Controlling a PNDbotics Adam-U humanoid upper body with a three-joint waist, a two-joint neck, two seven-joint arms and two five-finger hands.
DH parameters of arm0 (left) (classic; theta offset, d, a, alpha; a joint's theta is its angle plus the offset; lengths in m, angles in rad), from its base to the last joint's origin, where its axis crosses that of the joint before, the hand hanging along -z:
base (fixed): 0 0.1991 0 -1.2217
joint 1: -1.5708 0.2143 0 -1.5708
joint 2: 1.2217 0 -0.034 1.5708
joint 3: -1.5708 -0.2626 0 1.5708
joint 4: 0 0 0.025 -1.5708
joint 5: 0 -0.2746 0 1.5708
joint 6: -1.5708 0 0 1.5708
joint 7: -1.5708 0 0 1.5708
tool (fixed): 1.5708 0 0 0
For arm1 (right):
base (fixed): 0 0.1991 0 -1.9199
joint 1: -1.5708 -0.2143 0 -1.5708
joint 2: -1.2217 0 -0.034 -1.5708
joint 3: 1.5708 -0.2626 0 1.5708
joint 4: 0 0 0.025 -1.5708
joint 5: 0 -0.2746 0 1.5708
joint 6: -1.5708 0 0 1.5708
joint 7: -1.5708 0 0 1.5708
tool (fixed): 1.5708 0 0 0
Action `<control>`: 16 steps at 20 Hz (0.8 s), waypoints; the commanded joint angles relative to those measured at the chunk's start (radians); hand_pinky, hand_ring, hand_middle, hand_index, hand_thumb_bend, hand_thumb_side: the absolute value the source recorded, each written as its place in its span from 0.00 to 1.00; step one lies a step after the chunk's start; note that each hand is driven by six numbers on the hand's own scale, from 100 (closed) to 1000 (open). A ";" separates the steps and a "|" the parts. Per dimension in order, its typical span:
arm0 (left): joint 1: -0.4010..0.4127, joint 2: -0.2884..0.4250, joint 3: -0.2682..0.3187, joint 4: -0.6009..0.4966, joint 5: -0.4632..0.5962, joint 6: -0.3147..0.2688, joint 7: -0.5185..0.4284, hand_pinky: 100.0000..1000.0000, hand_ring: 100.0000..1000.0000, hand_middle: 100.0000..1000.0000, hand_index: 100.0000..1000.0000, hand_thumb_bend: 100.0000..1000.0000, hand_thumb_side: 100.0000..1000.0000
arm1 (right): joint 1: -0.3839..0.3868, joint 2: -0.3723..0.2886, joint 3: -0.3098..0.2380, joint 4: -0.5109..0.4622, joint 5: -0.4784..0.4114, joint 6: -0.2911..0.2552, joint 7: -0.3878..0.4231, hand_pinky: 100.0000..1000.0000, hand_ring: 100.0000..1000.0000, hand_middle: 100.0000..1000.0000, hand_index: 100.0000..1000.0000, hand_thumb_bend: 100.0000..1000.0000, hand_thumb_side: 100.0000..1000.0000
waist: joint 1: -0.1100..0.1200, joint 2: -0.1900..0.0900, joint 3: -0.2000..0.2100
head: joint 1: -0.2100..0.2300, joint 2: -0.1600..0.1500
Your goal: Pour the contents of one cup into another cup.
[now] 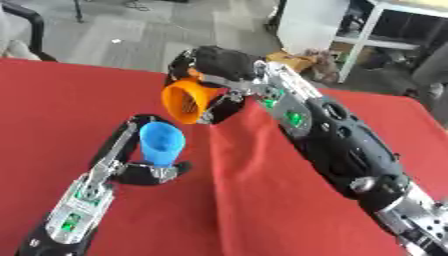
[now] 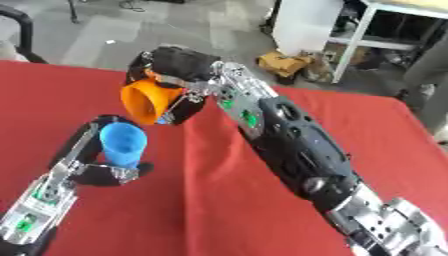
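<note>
Orange cup tipped in right hand grip, mouth above blue cup clasped by left hand. Pouring underway; next, tilt further.

My arms are mostly black with shiny silver parts and little green spots. My right hand is black. My left hand is black and silver.

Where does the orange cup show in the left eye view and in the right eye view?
Left eye view: the orange cup sits upper centre-left, tipped on its side in the right robot hand.
Right eye view: the cup is further left, upper left.
Shared landmark: the blue cup, upright in the left robot hand, is just below the orange cup's mouth in both views.
</note>
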 commanded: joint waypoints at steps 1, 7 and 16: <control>-0.024 -0.005 0.007 -0.015 0.002 -0.002 -0.001 0.29 0.37 0.41 0.58 0.57 0.00 | -0.025 -0.014 -0.014 -0.025 0.061 -0.003 -0.028 0.62 0.44 0.47 0.66 0.23 0.00 | 0.006 -0.021 -0.003 | -0.002 -0.013; -0.023 -0.006 0.007 -0.014 0.004 -0.002 -0.004 0.28 0.37 0.41 0.58 0.57 0.00 | -0.024 -0.011 -0.017 -0.019 0.143 -0.005 -0.070 0.62 0.45 0.48 0.67 0.25 0.00 | 0.005 -0.020 -0.002 | -0.001 -0.012; -0.023 -0.007 0.008 -0.012 0.005 -0.002 -0.006 0.28 0.37 0.41 0.58 0.57 0.00 | -0.007 -0.042 -0.010 -0.055 0.194 -0.014 -0.103 0.63 0.46 0.49 0.67 0.23 0.00 | 0.004 -0.020 -0.004 | -0.002 -0.012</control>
